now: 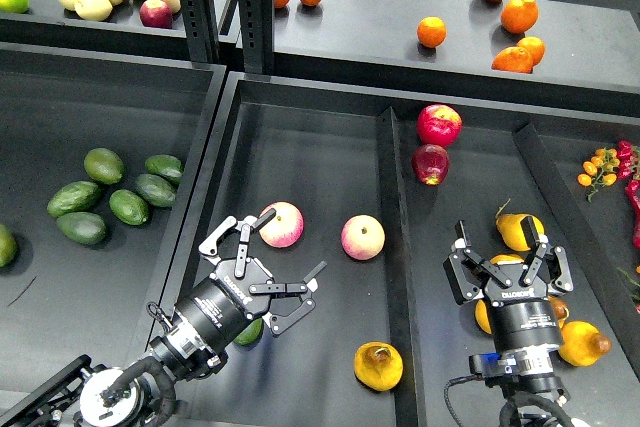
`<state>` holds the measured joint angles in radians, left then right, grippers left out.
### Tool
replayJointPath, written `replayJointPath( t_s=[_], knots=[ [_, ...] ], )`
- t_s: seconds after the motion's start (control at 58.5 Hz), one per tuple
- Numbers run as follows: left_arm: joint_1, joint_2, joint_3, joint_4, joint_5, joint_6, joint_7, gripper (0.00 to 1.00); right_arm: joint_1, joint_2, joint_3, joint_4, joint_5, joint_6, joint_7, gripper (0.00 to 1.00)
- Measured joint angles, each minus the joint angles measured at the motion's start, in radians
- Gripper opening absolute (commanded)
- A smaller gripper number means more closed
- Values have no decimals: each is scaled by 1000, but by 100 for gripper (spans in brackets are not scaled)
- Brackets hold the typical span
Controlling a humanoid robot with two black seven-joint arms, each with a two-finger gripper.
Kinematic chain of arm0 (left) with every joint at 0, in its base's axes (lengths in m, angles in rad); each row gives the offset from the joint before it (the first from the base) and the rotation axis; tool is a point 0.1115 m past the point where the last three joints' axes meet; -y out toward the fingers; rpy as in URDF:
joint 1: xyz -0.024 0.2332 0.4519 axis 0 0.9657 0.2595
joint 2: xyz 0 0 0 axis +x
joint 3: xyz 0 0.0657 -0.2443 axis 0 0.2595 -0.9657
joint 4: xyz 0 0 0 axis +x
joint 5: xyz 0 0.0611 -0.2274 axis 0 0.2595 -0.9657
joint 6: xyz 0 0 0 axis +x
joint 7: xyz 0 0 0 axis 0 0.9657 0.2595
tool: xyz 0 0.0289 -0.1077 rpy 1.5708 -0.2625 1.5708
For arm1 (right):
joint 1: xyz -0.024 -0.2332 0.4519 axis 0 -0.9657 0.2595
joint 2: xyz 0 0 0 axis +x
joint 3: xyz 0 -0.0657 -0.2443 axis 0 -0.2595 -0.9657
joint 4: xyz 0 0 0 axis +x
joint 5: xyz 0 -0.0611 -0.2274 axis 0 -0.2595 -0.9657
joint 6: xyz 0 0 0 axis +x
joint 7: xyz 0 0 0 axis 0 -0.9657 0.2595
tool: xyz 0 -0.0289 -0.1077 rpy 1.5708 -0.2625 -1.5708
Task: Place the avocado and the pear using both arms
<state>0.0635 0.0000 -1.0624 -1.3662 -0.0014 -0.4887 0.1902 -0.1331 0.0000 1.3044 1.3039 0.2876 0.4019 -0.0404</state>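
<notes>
The glossy green avocado [250,331] lies in the middle tray, mostly hidden under my left arm. The golden pear [378,366] with a dark patch at its stem end lies in the same tray near the front. My left gripper [270,262] is open and empty, hovering above and beyond the avocado, beside a pink-yellow apple [282,224]. My right gripper [508,259] is open and empty over the right tray, above a yellow pear [503,265] there.
A second pink-yellow apple [362,237] sits mid-tray. Two red apples [438,124] lie at the back right. Several dull avocados [104,165] fill the left tray. Yellow pears [583,343] lie around my right arm. A divider wall [393,247] separates the trays. Oranges [519,15] sit on the shelf.
</notes>
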Motion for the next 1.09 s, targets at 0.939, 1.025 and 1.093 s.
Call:
replayJointPath(
  t_s=[0.939,1.025,1.093],
  knots=[
    [-308,172,171,1,148,0,220,99,130,0,31,0,0,-107,-1,100],
    [-380,264,256,1,161,0,261,99,173,0,59,-1,0,-151,-1,100],
    [-448,327,324,2,166,0,285,99,204,0,81,-5,1,-184,-1,100]
  ],
)
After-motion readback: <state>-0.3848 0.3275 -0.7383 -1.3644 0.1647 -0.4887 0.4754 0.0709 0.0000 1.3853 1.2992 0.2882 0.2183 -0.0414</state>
